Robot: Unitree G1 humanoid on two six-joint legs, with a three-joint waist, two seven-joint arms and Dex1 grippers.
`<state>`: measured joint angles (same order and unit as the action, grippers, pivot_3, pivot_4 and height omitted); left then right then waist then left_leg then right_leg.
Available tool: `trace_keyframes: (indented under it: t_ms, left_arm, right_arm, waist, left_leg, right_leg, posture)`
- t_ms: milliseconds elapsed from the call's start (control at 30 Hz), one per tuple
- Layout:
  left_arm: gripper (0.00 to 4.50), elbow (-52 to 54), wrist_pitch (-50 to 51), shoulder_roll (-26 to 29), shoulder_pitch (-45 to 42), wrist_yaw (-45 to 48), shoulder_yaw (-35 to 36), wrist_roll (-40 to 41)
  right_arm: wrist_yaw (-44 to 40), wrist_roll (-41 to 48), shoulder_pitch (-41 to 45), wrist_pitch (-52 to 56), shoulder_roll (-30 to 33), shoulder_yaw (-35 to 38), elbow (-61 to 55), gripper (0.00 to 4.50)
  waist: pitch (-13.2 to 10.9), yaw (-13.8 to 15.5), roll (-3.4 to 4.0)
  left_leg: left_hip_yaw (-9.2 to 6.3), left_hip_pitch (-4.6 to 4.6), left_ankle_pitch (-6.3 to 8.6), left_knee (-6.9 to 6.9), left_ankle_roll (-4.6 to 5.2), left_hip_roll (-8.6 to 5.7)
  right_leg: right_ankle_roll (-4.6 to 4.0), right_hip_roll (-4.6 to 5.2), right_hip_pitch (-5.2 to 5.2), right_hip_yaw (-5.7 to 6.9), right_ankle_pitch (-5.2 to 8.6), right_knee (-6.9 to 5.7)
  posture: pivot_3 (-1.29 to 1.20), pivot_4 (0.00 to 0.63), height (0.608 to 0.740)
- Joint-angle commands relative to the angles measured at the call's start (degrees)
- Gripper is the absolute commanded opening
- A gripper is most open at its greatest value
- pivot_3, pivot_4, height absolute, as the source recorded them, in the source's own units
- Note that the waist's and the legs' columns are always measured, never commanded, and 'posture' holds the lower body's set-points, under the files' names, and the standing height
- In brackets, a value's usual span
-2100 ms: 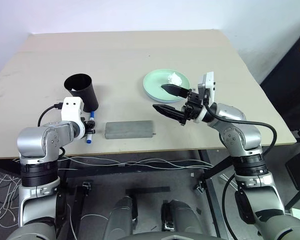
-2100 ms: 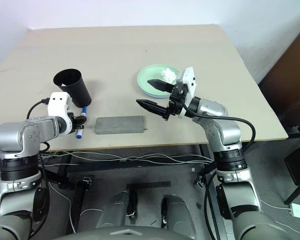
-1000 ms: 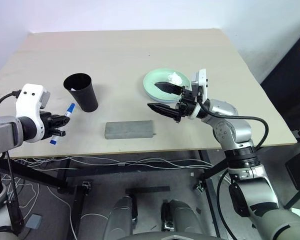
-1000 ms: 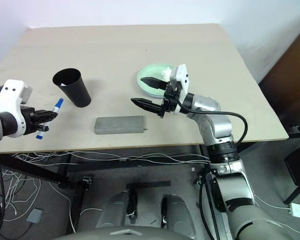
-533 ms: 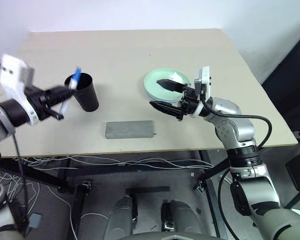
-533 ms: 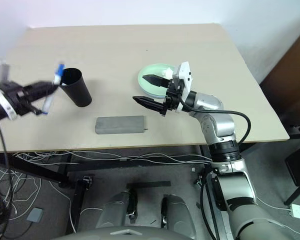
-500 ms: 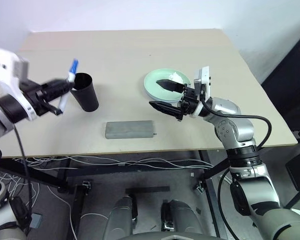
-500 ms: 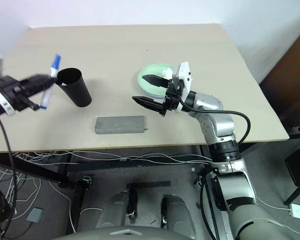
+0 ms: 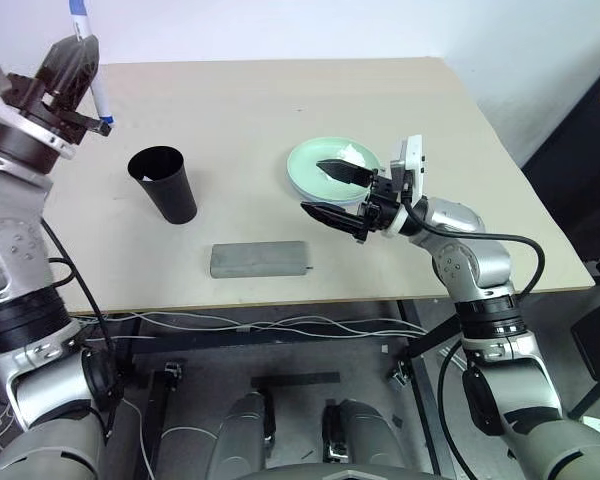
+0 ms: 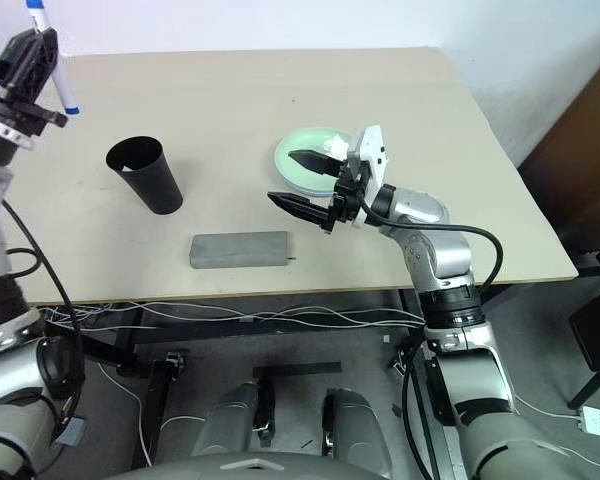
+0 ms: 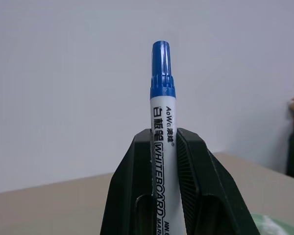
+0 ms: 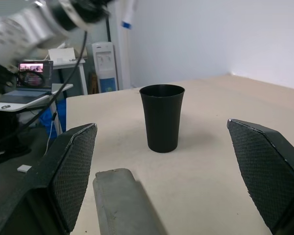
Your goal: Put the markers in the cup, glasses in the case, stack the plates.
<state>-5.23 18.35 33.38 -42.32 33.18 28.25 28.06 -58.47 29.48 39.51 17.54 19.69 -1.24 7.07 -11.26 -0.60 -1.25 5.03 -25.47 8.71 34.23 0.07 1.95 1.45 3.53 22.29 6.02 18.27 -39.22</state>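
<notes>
Fingers of the left gripper [image 11: 165, 161] pinch a blue-capped marker [image 11: 162, 127], white-bodied with "WHITEBOARD" printed along it, cap end upward, raised high and well apart from the cup. I judge the step in hand to be getting this marker into the cup; the next move calls for bringing it over the rim, tipping it down, and letting go. On the counter [image 9: 240, 120], nearest is the grey case [image 9: 259, 259], lid closed. Beyond it stands the tall black cup [image 9: 164, 184], upright. Right gripper [image 9: 338, 190] hangs with fingers spread wide, empty, before the mint plate [image 9: 310, 165] holding a crumpled tissue [image 9: 351, 154].
</notes>
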Motion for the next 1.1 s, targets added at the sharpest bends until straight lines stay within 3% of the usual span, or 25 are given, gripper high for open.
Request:
trace_keyframes:
  t_ms: [33,400,700,1000,1100]
  left_arm:
    - [0.29,-8.59,-10.05,0.22,-2.44,-1.89,-4.9,-7.85]
    - [0.29,-29.98,-31.46,-3.35,-6.62,-0.79,-8.55,-12.42]
    - [0.29,-35.72,-35.91,-3.2,-4.8,-1.63,-8.77,-12.8]
    - [0.29,-36.14,-33.89,-3.22,-3.83,-0.86,-9.06,-12.0]
    - [1.23,-36.01,-33.63,-3.2,-3.62,-0.93,-9.03,-11.98]
  right_arm:
    - [0.58,0.48,0.2,-0.42,0.52,1.39,-3.15,4.5]
    - [1.88,0.29,-1.05,0.33,1.28,1.12,-5.26,4.5]
    - [2.23,0.63,-1.63,1.0,2.5,1.29,-6.23,4.5]
    - [2.22,0.19,-0.98,0.76,2.41,0.91,-5.44,4.5]
    - [2.19,0.09,-0.93,0.66,2.39,0.85,-5.31,4.5]
  waist:
    - [0.0,-0.02,0.0]
    - [0.0,-0.14,-0.01]
    - [0.0,-0.06,-0.01]
    - [0.0,-0.08,-0.01]
    - [0.0,-0.08,-0.01]
  left_leg:
    - [0.01,-0.01,0.0,0.0,0.01,0.0]
    - [0.04,-0.03,0.0,0.01,0.04,0.0]
    - [0.03,-0.04,0.01,0.05,0.06,0.0]
    - [0.03,-0.04,0.0,0.06,0.06,0.0]
    - [0.02,-0.04,0.0,0.06,0.06,0.0]
  right_leg:
    - [0.0,0.0,0.0,0.0,0.0,0.0]
    - [0.01,0.0,0.03,0.01,-0.01,0.0]
    - [0.03,0.0,0.02,0.01,-0.02,-0.02]
    - [0.03,0.0,0.02,0.02,-0.02,-0.03]
    - [0.03,0.0,0.02,0.02,-0.02,-0.03]
  posture:
    - [0.0,0.15,0.74]
    - [0.0,0.15,0.74]
    - [0.0,0.15,0.74]
    - [0.0,0.15,0.74]
    - [0.0,0.15,0.74]
